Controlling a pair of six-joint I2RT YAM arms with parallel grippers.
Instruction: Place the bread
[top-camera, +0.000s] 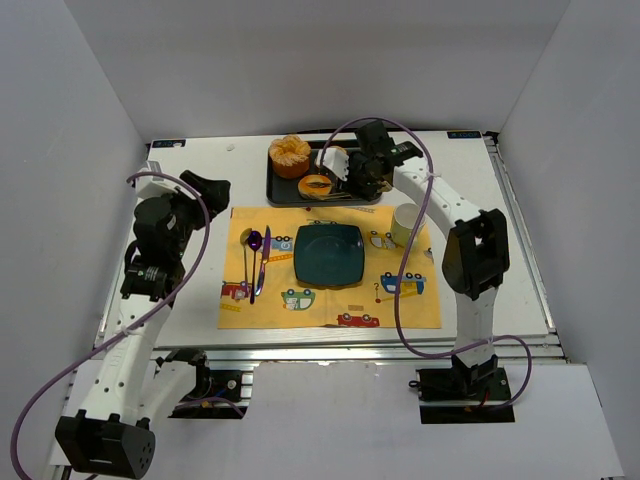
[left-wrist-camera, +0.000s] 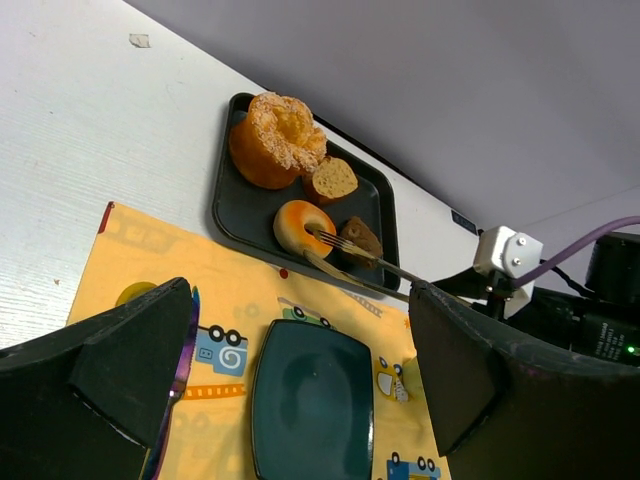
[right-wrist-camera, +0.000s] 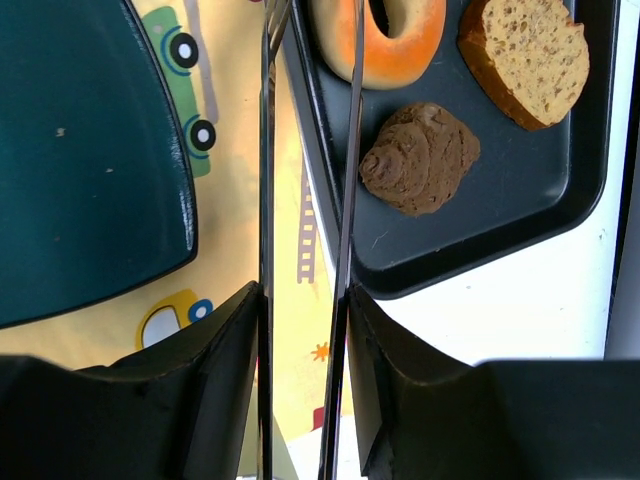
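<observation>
The bread (top-camera: 315, 185) is a small golden-orange ring lying on the black tray (top-camera: 280, 196). It also shows in the left wrist view (left-wrist-camera: 300, 225) and at the top of the right wrist view (right-wrist-camera: 400, 45). My right gripper (top-camera: 362, 175) (right-wrist-camera: 300, 340) is shut on metal tongs (right-wrist-camera: 346, 200), which reach to the bread. One blade crosses the ring. The other passes beside its edge on the plate side. My left gripper (top-camera: 205, 190) (left-wrist-camera: 300, 380) is open and empty, above the table by the back left corner of the yellow mat.
The tray also holds a large orange lobed bun (top-camera: 290, 156), a sliced roll (right-wrist-camera: 525, 55) and a brown lump (right-wrist-camera: 420, 160). A dark teal square plate (top-camera: 328, 253) sits mid-mat, with a purple spoon (top-camera: 254, 262) on its left and a pale mug (top-camera: 406, 224) on its right.
</observation>
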